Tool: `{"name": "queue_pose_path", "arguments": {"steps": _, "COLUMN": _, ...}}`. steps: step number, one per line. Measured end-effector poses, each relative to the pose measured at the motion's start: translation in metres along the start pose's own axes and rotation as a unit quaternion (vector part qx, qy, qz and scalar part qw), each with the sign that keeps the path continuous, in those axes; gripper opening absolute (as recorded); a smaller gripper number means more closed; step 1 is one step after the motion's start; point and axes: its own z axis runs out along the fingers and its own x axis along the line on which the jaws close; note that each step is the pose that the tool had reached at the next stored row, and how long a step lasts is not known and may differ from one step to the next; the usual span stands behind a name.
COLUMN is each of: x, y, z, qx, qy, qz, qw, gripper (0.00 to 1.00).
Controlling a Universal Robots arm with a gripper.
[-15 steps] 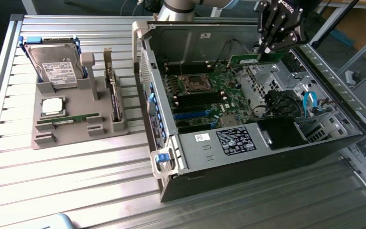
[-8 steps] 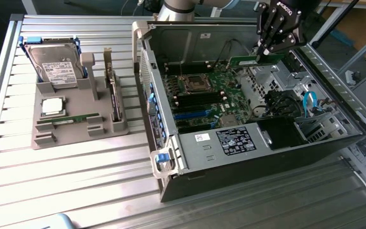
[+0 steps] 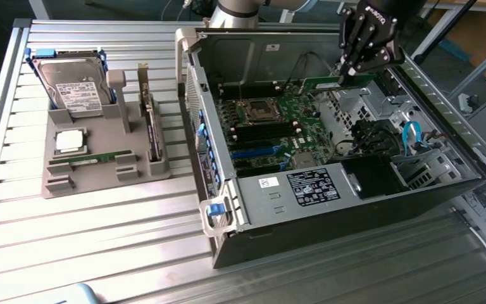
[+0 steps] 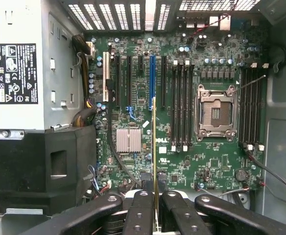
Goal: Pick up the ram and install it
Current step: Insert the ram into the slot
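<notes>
Gripper: white lettering on the black housing, partly in view, reads "…OBOTIQ"
Power supply label: black, with white print and certification marks; words not legible
Motherboard: white silkscreen beside the heat sink, appears to be "DELL"
Hard drive label and case sticker: print too small to read

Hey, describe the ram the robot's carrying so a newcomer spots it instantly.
Find the open computer case on the exterior view's right. Over its motherboard hangs the claw, pinching the ram: a thin green stick held aloft, unlike the hard drive standing in the grey holder.
</notes>
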Motion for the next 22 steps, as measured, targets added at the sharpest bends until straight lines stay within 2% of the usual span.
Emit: {"name": "queue_pose_path", "arguments": {"steps": 22, "x": 0.000, "y": 0.0001, "z": 0.0105, "qx": 0.0000, "qy": 0.0000, "qz": 0.000, "qw": 1.0000, "gripper": 0.13}}
